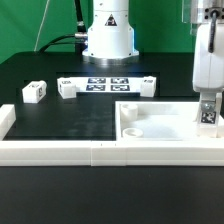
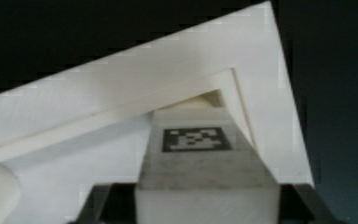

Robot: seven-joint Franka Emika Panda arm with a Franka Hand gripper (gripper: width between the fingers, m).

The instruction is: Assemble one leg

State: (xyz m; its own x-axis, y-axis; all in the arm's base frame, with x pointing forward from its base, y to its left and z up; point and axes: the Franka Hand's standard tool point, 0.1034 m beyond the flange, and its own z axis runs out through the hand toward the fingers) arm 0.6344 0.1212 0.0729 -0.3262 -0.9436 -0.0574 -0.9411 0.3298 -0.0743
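Observation:
My gripper [image 1: 207,104] is shut on a leg [image 1: 207,114], a chunky white block whose black-and-white tag faces the camera. It holds the leg upright over the right end of the large white panel [image 1: 150,125], close to its corner. I cannot tell whether the leg touches the panel. In the wrist view the leg [image 2: 195,140] sits between the two black fingers [image 2: 115,205] of my gripper [image 2: 202,208], with the panel's corner [image 2: 140,90] beneath it. Two more legs [image 1: 33,91] [image 1: 67,88] lie at the exterior view's left.
The marker board [image 1: 110,83] lies in the middle, in front of the robot's base [image 1: 107,35]. A white raised border [image 1: 60,151] runs across the table and up its left side. The table surface is black.

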